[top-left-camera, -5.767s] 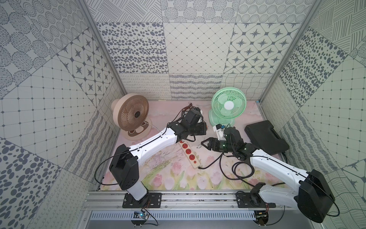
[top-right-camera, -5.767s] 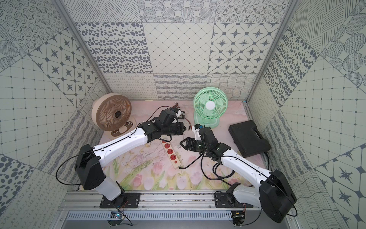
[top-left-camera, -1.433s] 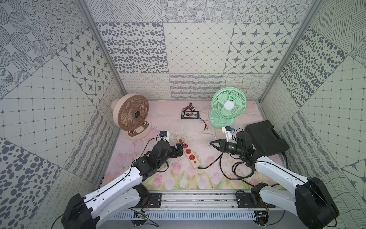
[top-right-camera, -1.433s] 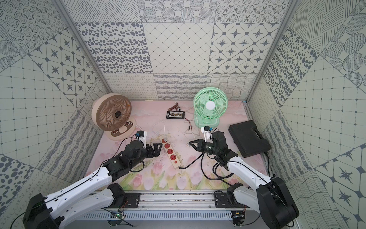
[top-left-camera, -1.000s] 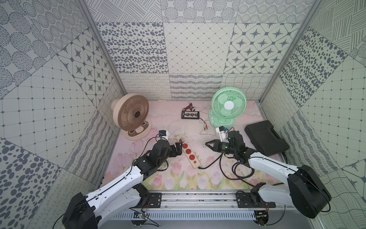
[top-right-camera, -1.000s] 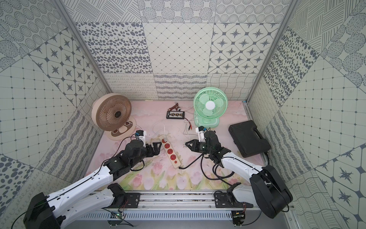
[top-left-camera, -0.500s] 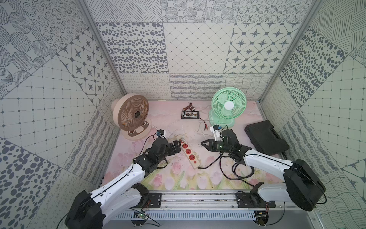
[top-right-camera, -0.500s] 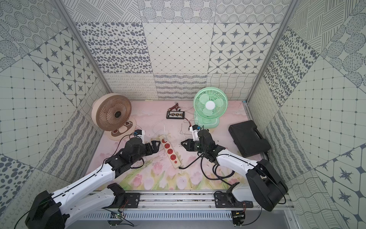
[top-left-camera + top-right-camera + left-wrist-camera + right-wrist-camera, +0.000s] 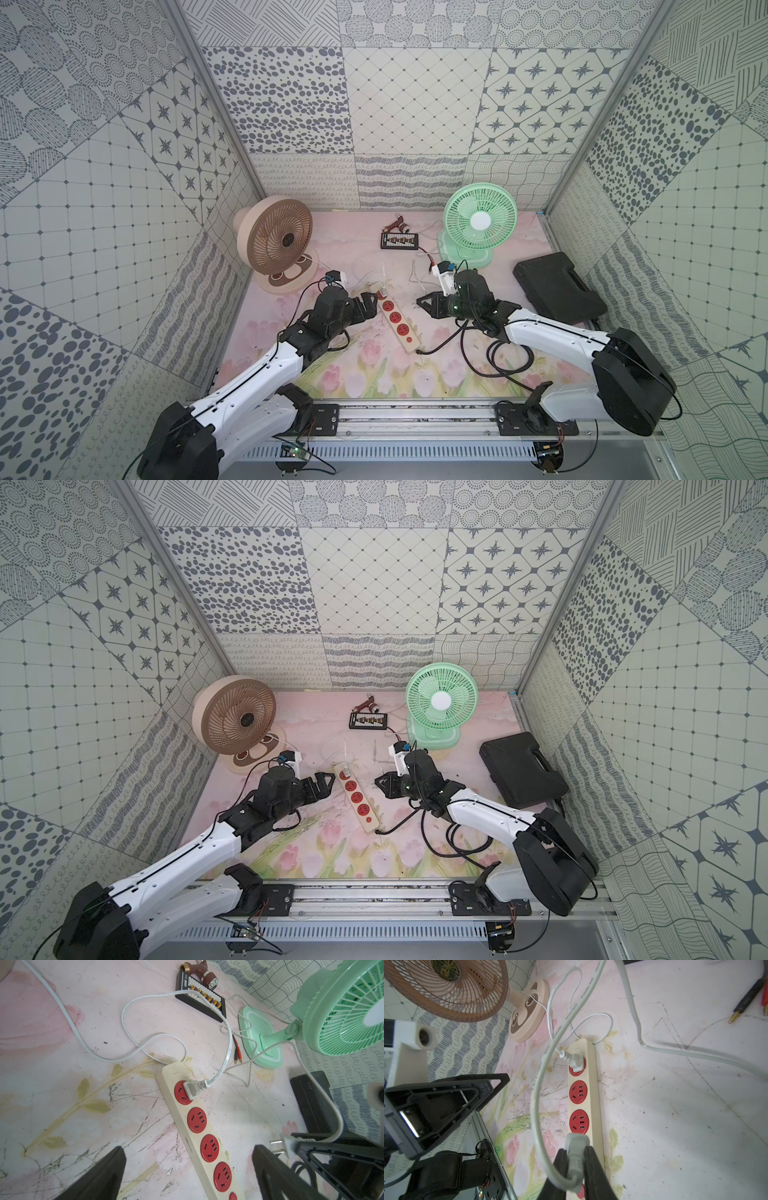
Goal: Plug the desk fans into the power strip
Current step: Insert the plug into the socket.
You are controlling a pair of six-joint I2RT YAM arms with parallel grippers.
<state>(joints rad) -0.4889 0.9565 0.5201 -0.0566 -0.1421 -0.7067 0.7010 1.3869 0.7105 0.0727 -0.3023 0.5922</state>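
The cream power strip point(image 9: 397, 322) point(image 9: 357, 798) lies on the flowered mat, with four red sockets. A white plug point(image 9: 192, 1089) from the brown fan point(image 9: 278, 241) sits in its farthest socket. My right gripper point(image 9: 420, 300) point(image 9: 575, 1150) is shut on the green desk fan's point(image 9: 480, 220) white plug point(image 9: 576, 1147) point(image 9: 280, 1146). That plug is just right of the strip, apart from it, with its two prongs pointing toward the strip. My left gripper point(image 9: 368, 307) point(image 9: 188, 1148) stands open at the strip's left side near its far end, holding nothing.
A black case point(image 9: 557, 291) lies at the right wall. A small black board point(image 9: 400, 241) with red and black leads point(image 9: 236, 1057) and a brown fitting point(image 9: 397, 226) sit at the back. The strip's black cord point(image 9: 498, 357) coils near the front right.
My right gripper has carried the plug leftward, closer to the strip. The left arm has drawn back to the strip's left side and its gripper has opened.
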